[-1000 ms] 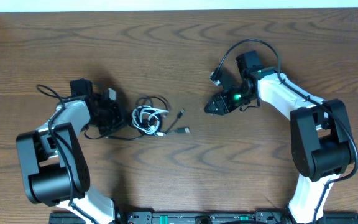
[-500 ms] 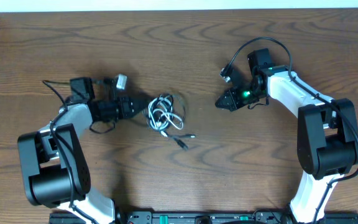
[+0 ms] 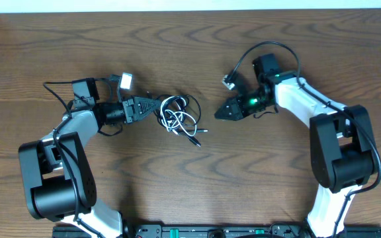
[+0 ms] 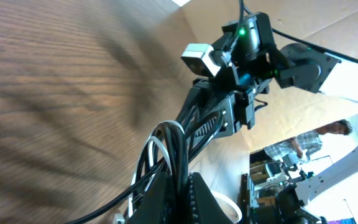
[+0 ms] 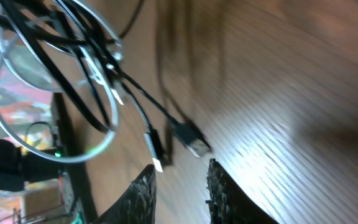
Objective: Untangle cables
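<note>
The cables are one tangled bundle at the table's middle, black cable (image 3: 189,104) looped around white cable (image 3: 170,119), with plug ends (image 3: 196,138) trailing toward the front. My left gripper (image 3: 155,106) is shut on the bundle's left side. In the left wrist view the left gripper (image 4: 183,190) pinches black strands (image 4: 178,146), and a white loop (image 4: 155,149) hangs beside them. My right gripper (image 3: 219,114) hovers just right of the bundle, open and empty. In the right wrist view its fingers (image 5: 145,194) frame bare wood, with the black cable (image 5: 79,68), white cable (image 5: 107,134) and a plug (image 5: 193,140) ahead of them.
The arms' own thick black wires arch behind each wrist (image 3: 57,87) (image 3: 268,46). The table's far edge (image 3: 190,9) runs along the top. Both arm bases (image 3: 58,192) (image 3: 339,165) stand at the front corners.
My left gripper has carried the bundle to the right, toward the table's middle. My right gripper drew back, then returned left toward the bundle; its jaws shut and reopened partway.
</note>
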{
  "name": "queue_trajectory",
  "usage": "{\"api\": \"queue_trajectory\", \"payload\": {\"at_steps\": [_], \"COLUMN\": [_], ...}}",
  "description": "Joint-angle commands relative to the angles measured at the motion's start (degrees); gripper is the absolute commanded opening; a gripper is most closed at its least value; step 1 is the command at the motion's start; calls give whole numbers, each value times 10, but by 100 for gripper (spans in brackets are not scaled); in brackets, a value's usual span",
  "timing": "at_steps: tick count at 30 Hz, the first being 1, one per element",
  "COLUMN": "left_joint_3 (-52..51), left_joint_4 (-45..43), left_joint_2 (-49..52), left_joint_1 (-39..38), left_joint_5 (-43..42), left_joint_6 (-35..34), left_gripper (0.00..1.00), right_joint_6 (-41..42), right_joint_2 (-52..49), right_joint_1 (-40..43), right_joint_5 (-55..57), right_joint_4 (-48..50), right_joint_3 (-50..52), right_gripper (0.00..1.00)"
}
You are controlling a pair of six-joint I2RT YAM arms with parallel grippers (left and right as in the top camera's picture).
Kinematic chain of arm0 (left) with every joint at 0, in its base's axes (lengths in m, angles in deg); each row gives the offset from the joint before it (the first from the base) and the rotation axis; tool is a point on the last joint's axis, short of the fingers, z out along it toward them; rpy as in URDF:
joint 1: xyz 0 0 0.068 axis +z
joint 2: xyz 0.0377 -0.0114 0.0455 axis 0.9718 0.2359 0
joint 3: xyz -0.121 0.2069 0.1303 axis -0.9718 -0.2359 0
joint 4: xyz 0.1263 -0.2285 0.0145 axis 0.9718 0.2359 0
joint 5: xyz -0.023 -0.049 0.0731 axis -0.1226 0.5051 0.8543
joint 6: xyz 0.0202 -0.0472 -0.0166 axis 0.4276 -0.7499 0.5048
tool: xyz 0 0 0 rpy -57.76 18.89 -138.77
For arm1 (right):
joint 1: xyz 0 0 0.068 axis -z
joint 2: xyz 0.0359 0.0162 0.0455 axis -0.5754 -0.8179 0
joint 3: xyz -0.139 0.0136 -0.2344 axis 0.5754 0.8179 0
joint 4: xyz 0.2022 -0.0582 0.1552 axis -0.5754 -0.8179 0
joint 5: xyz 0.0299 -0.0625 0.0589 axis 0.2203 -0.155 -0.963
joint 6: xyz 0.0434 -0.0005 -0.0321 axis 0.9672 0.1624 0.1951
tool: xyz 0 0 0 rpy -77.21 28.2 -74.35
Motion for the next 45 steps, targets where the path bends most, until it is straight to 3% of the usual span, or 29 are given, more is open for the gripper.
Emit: {"api": "queue_trajectory", "payload": {"at_steps": [1, 3, 6, 10, 16, 19, 24, 33, 45], "left_joint_3": [3, 3, 3, 3, 3, 3, 3, 3, 3], "left_joint_4": [-5, -7, -7, -8, -27, -29, -29, -29, -29], "left_joint_2": [-11, -11, -11, -11, -11, -11, -11, -11, -11], "left_joint_1": [-1, -1, -1, -5, -28, -31, -31, -31, -31], "left_joint_5": [-47, -57, -57, -62, -61, -60, -50, -50, -50], "left_joint_6": [10, 9, 9, 9, 9, 9, 9, 9, 9], "left_gripper": [7, 7, 7, 7, 7, 7, 7, 7, 7], "right_joint_6": [78, 119, 190, 294, 306, 302, 302, 301, 302], "right_joint_2": [-7, -7, -7, -7, -7, -7, -7, -7, -7], "right_joint_1": [-9, -2, 14, 22, -5, -24, -44, -59, -123], "right_joint_5": [-66, -132, -253, -288, -294, -284, -176, 144, 301], "right_joint_4": [32, 73, 154, 233, 239, 236, 181, 14, 7], "right_joint_3": [-10, -10, -10, -10, -10, -10, -10, -10, -10], "right_gripper": [24, 25, 35, 39, 36, 45, 57, 58, 63]}}
